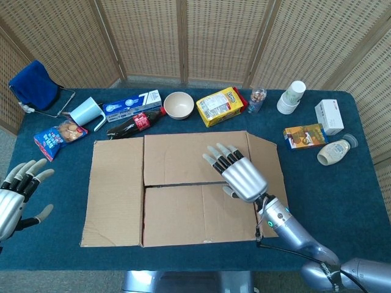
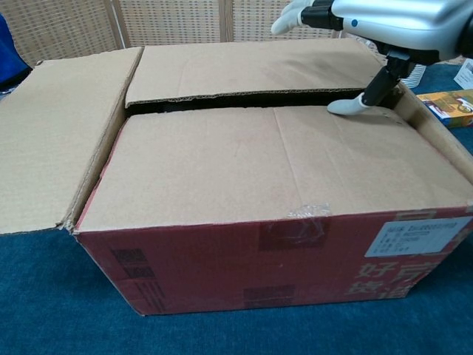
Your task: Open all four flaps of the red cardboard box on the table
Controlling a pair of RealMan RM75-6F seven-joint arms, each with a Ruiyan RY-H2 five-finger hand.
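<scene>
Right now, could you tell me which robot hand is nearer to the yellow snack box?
Right robot hand, over the red cardboard box below the yellow snack box; left robot hand is at the table's far-left edge.

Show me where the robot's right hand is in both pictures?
Head view: the right hand is right of centre, over the red box.
Chest view: the hand is at the top right, one fingertip on the near flap.
Shared landmark: the dark seam between the two long flaps.

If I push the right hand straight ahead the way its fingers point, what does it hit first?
Probably nothing at once: the right hand points across the far flap of the red box. Beyond the box edge, the bowl lies roughly in line, though height is unclear.
</scene>
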